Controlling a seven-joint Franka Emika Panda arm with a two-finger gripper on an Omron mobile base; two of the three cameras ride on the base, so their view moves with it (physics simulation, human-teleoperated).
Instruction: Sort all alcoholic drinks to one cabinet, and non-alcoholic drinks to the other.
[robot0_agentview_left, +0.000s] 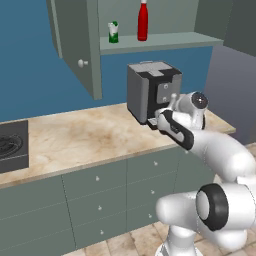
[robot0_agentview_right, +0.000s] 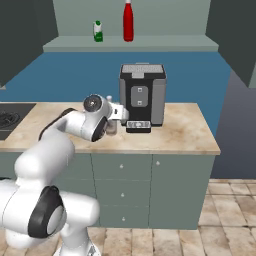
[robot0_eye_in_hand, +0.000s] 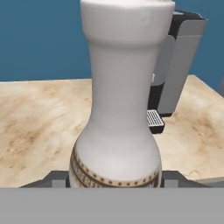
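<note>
Between the claw (robot0_eye_in_hand: 114, 178) fingers stands the pale bottle (robot0_eye_in_hand: 117, 109), gripped around its rounded body.

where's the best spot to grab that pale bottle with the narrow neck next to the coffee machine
Probably the rounded lower body of the pale grey-beige narrow-necked bottle, near its patterned band, approached level from the counter's front edge. It stands upright on the beige marbled counter, the grey box-shaped coffee machine close on one side, so a sideways entry looks cramped. The tool already straddles that wide part, a finger either side.
</note>
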